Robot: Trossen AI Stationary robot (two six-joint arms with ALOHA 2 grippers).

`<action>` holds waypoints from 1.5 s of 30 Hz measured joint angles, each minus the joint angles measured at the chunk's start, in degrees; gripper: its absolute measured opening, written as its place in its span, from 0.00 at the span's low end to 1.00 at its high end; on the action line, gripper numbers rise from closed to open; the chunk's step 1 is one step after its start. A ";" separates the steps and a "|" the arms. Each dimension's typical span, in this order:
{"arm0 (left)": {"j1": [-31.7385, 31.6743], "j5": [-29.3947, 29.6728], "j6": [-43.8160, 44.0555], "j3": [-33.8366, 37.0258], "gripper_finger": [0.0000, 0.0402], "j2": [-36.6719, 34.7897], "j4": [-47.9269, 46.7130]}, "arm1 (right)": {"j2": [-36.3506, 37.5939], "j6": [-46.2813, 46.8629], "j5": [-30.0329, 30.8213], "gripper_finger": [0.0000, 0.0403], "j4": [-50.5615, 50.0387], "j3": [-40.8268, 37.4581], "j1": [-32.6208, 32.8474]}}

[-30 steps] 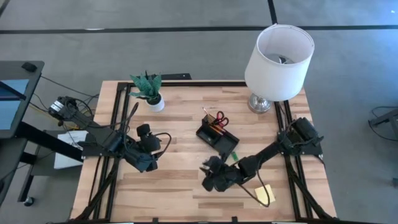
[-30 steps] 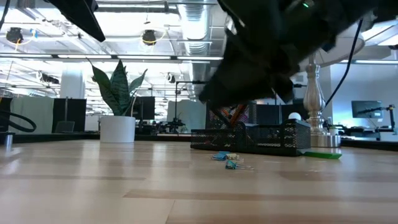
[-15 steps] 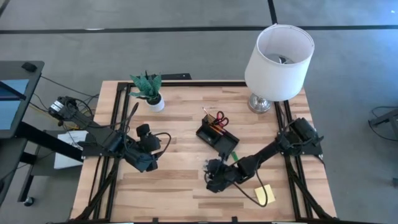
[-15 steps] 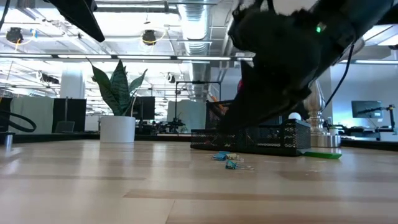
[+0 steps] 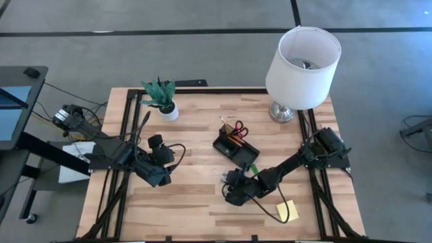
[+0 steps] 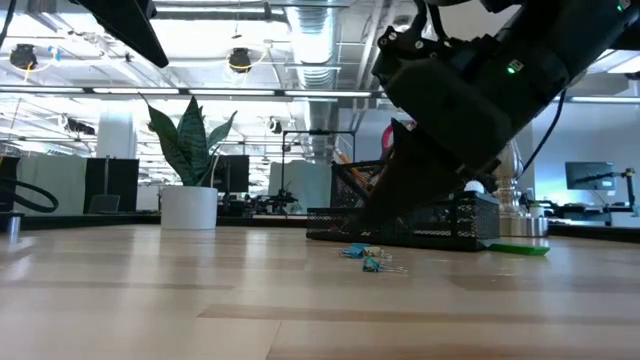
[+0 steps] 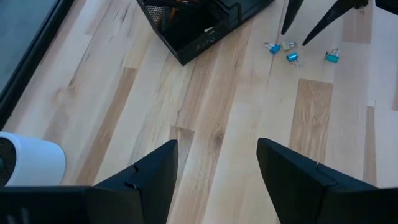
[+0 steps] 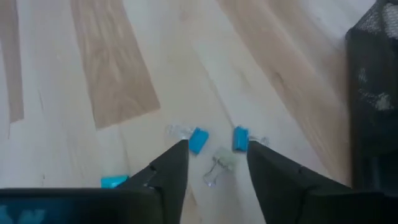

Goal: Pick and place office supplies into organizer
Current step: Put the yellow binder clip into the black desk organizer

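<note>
Several small clips, two blue, one clear and another blue, lie on the wood table just before the black organizer. My right gripper slants down over them, open. Its fingertips stand either side of the clear clip and touch nothing I can see. The left wrist view shows those fingertips just above the clips. Red-handled scissors and orange pencils stand in the organizer. My left gripper hovers open at the table's left.
A green block lies by the organizer's near corner. A yellow sticky-note pad sits near the front right, under the right arm. A potted plant stands at the far left and a white-shaded lamp at the far right.
My right gripper has sunk toward the clips and shifted slightly toward the organizer. It has rolled about its wrist, so its fingers now slant down at the clips. The clips and my left arm have kept still.
</note>
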State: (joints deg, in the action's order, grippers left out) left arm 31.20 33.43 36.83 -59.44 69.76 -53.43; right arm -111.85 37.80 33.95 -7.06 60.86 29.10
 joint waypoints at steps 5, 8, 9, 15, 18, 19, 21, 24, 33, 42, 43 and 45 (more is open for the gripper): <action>0.00 -0.02 -0.64 0.00 0.54 0.00 -0.02 | 0.00 -4.70 -0.66 0.52 -0.25 0.00 0.17; 0.00 -0.02 -0.64 0.00 0.54 0.00 -0.02 | 0.00 -9.19 -1.03 0.59 -0.50 0.00 0.02; 0.00 -0.04 -0.67 0.00 0.54 0.00 -0.02 | 0.00 -9.66 -1.09 0.61 -0.84 0.00 -0.06; 0.00 -0.09 -0.64 0.00 0.54 0.00 -0.02 | 0.00 -9.81 -1.62 0.66 -3.18 0.00 -1.93; 0.00 -0.11 -0.66 0.00 0.54 0.00 -0.02 | 0.00 -9.89 -5.32 0.66 -3.20 -0.03 -3.42; 0.00 -0.11 -0.76 0.00 0.54 0.00 -0.03 | 0.00 -9.91 -6.54 0.66 -3.20 -0.11 -4.03; 0.00 -0.11 -1.14 0.00 0.54 0.00 -0.04 | 0.00 -10.86 -8.24 0.66 -3.29 -0.20 -5.09; 0.00 -0.11 -1.17 0.00 0.54 0.00 -0.04 | 0.11 -14.99 -11.33 0.66 -2.20 -0.20 -6.50; 0.00 -1.69 -1.26 0.00 0.54 0.00 -1.60 | 0.24 -17.22 -18.32 0.66 -2.34 0.00 -9.89; 0.00 -1.68 -1.26 0.00 0.54 0.00 -1.64 | 0.35 -17.49 -24.17 0.62 -3.47 0.02 -11.34; 0.00 -1.68 -1.26 0.00 0.54 0.00 -1.62 | 0.35 -17.49 -24.38 0.60 -3.61 0.00 -11.47; 0.00 -1.68 -1.23 0.00 0.54 0.00 -1.62 | 0.33 -17.47 -24.72 0.55 -3.85 -0.02 -11.72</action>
State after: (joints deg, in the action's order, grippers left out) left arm 31.20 31.75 35.59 -59.44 69.76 -55.05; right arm -111.53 20.33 9.23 -10.90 60.84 17.39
